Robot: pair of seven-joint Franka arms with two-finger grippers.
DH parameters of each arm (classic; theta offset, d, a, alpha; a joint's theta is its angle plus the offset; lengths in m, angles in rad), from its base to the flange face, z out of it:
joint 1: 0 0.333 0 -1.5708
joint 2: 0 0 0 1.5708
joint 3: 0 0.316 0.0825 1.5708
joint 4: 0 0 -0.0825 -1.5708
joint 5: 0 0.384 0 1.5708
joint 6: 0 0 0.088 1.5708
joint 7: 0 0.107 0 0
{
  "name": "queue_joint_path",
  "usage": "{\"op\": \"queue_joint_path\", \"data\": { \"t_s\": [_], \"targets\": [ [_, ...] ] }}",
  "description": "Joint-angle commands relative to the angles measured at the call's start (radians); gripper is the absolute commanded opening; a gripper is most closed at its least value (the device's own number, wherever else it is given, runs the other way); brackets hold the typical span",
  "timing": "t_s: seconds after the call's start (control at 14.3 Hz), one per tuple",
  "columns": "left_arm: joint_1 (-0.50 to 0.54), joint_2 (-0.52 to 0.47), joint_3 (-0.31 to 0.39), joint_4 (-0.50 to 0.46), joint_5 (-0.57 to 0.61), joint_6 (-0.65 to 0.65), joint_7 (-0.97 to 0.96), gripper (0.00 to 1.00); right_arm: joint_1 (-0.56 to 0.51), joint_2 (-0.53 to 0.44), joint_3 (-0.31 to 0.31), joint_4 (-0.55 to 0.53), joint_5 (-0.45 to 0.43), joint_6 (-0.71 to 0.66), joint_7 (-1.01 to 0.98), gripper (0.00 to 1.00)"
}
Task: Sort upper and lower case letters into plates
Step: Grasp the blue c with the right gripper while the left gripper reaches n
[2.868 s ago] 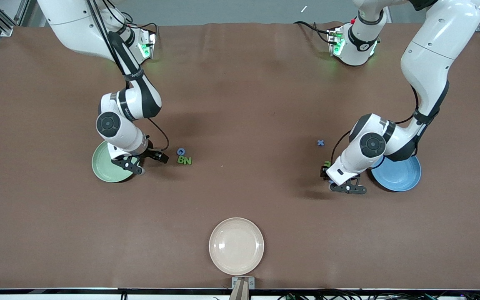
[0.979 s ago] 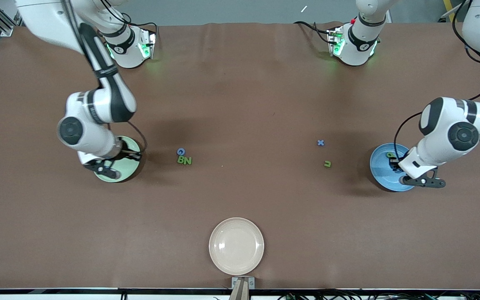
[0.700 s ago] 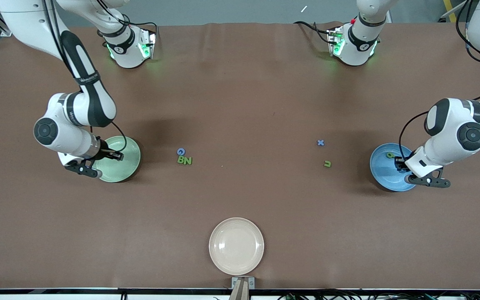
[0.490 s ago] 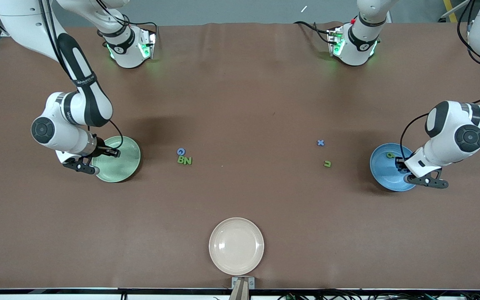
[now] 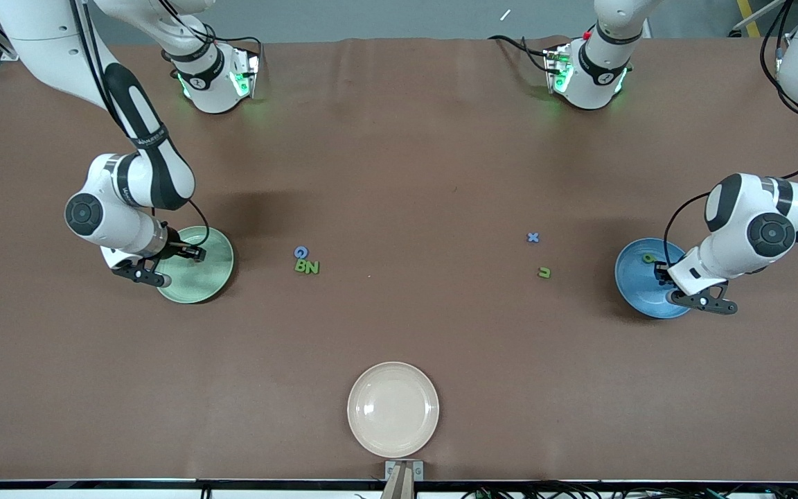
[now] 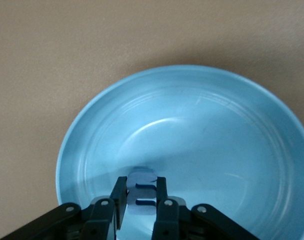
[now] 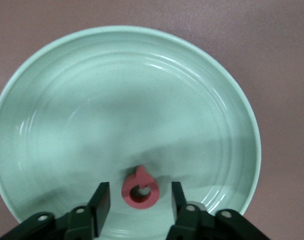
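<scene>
While the right tool (image 7: 138,200) hangs released around the red Q (image 7: 140,189) in the green plate (image 7: 51,95), the left tool (image 6: 141,200) grips the blue m (image 6: 142,194) directly over the blue plate (image 6: 232,130) near the counter's left-arm edge.

Blue letter (image 6: 141,192), probably m, over blue plate (image 6: 207,95)

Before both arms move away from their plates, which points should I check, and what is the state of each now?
1. Red Q letter lies in the pale green plate, free of the fingers: ok.
2. Right gripper open: ok.
3. Left gripper has let go of the blue m letter: not ok, the fingers grip it.
4. Blue m letter is over the bright blue plate: ok.
5. Small green letter lies in the bright blue plate: ok.
6. Blue m letter touches the plate floor: cannot tell.
</scene>
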Motion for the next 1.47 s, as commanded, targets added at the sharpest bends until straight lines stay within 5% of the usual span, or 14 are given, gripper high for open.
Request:
{"op": "queue_joint_path", "data": {
  "t_s": [0.0,0.21,0.35,0.49,0.56,0.98,1.4],
  "targets": [
    [0.023,0.011,-0.013,-0.003,0.025,0.01,0.007,0.18,0.008,-0.052,0.016,0.03,-0.01,-0.086,0.024,1.0],
    [0.025,0.012,-0.013,-0.006,0.025,0.01,0.007,0.22,0.121,-0.078,0.019,0.125,-0.008,-0.246,0.177,1.0],
    [0.025,0.011,-0.013,-0.008,0.025,0.01,0.007,0.3,0.221,-0.079,0.019,0.132,-0.008,-0.236,0.254,1.0],
    [0.025,0.003,-0.015,-0.006,0.025,0.002,0.01,0.82,0.303,-0.07,0.019,0.113,-0.008,-0.142,0.256,1.0],
    [0.023,-0.004,-0.016,-0.006,0.025,-0.002,0.01,0.97,0.33,-0.063,0.021,0.107,-0.006,-0.102,0.261,1.0],
    [0.023,-0.09,-0.145,-0.009,-0.002,-0.126,-0.036,0.99,0.444,0.045,0.019,0.102,0.001,0.038,0.262,1.0],
    [-0.018,-0.043,-0.288,-0.008,-0.011,-0.154,-0.33,0.99,0.496,0.117,0.019,0.096,0.001,0.147,0.308,0.97]
  ]
}}
